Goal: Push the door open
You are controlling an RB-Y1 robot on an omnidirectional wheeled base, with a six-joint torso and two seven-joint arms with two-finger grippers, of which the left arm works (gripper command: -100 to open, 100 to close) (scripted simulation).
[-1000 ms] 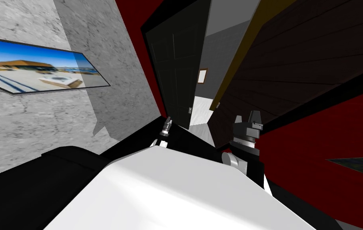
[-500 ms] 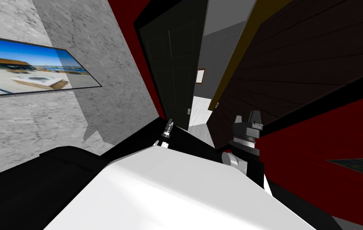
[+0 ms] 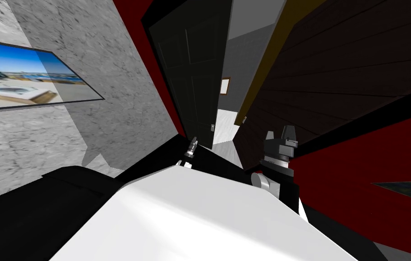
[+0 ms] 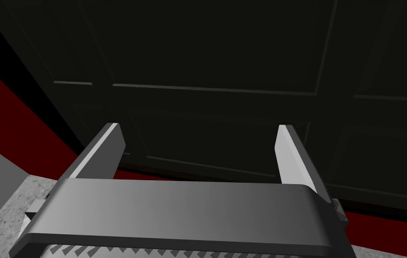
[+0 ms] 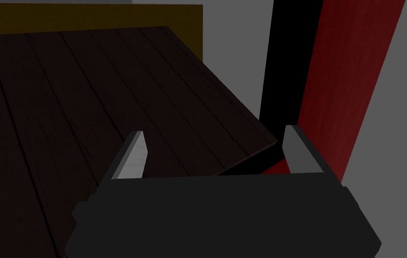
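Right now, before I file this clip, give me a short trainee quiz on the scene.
1. True or false: the left gripper is shut.
2. What does the left gripper face? A) a dark panelled door B) a window C) a table
3. Fill in: the right gripper is ____.
Key: 1 false; 2 A; 3 open.

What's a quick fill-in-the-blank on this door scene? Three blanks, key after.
1. The left gripper faces the dark panelled door with its fingers ____.
2. The wall strip beside that door's black frame is coloured ____.
3. The right gripper faces a dark plank surface with a ____ edge band behind it.
Missing words: open; red; yellow.
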